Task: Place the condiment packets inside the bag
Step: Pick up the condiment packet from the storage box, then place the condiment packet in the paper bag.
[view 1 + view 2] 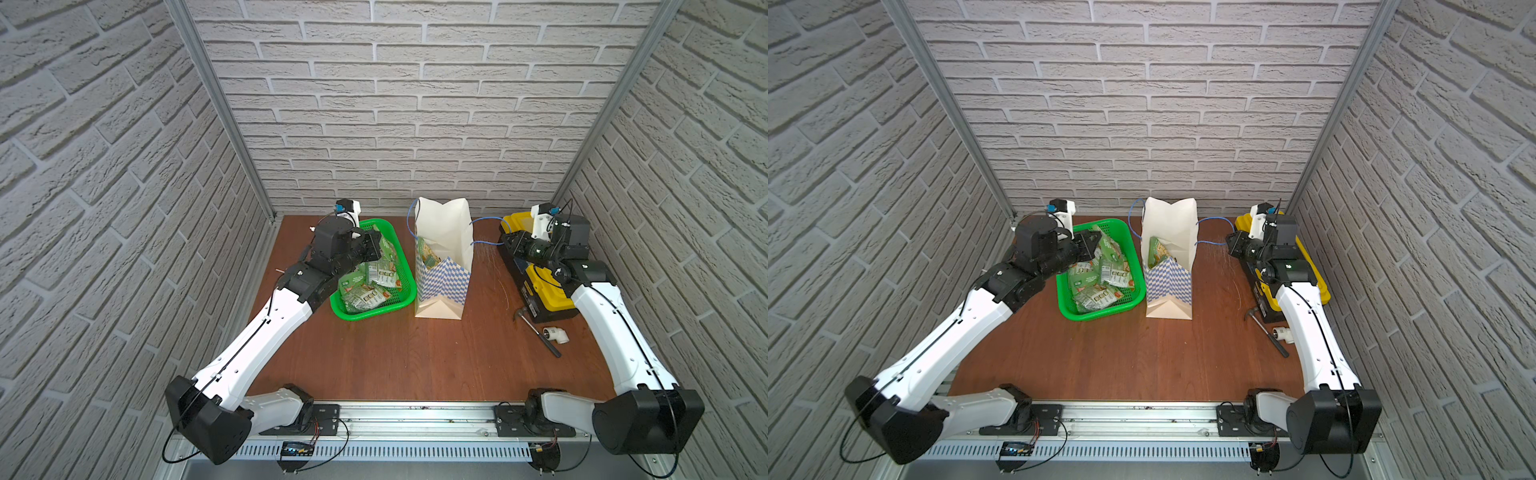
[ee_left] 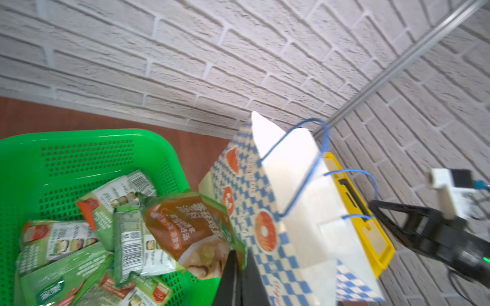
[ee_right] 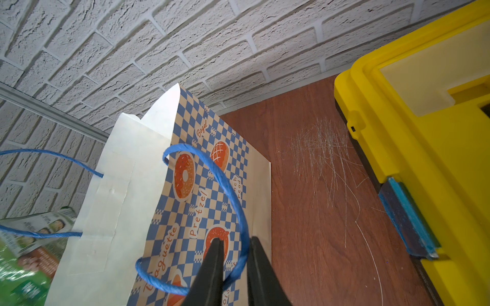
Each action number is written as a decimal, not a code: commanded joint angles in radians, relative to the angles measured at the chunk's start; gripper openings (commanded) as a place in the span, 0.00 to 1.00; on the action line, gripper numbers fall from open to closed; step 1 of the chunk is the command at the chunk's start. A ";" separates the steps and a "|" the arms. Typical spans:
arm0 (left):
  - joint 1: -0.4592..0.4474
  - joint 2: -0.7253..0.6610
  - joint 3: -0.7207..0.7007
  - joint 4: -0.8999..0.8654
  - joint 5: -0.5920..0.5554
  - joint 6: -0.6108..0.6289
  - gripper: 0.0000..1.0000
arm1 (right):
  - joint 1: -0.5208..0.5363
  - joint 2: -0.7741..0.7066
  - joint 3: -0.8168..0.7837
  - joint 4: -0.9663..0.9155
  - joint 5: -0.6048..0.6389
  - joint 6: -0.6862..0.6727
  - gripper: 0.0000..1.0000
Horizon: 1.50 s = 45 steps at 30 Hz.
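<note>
Condiment packets (image 1: 370,286) heap in the green basket (image 1: 374,313), just beside the upright checkered bag (image 1: 442,282), in both top views; one packet shows inside the bag. Left wrist: left gripper (image 2: 236,255) pinches an orange-brown packet (image 2: 185,227) over the basket. Right wrist: right gripper (image 3: 236,239) clamps the bag's blue cord handle (image 3: 183,147).
</note>
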<state>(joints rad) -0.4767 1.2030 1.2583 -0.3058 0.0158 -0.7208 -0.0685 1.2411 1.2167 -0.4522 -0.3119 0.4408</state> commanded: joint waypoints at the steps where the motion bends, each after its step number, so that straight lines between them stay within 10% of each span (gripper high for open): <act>1: -0.081 -0.044 0.057 0.005 -0.055 0.059 0.00 | -0.005 -0.025 -0.016 0.038 -0.011 0.007 0.21; 13: -0.285 0.006 0.215 0.066 -0.061 0.122 0.00 | -0.004 -0.032 -0.016 0.040 -0.019 0.008 0.21; 28: -0.273 0.468 0.675 -0.075 -0.013 0.261 0.00 | -0.004 -0.037 -0.022 0.043 -0.021 0.007 0.21; 39: -0.167 0.619 0.732 -0.162 0.025 0.215 0.00 | -0.005 -0.035 -0.025 0.049 -0.028 0.007 0.21; 45: -0.169 0.578 0.718 -0.202 0.060 0.187 0.52 | -0.004 -0.030 -0.025 0.052 -0.032 0.009 0.21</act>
<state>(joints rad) -0.6308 1.8294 1.9614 -0.5217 0.0486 -0.5228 -0.0685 1.2297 1.2057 -0.4438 -0.3302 0.4416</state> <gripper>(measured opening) 0.496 0.213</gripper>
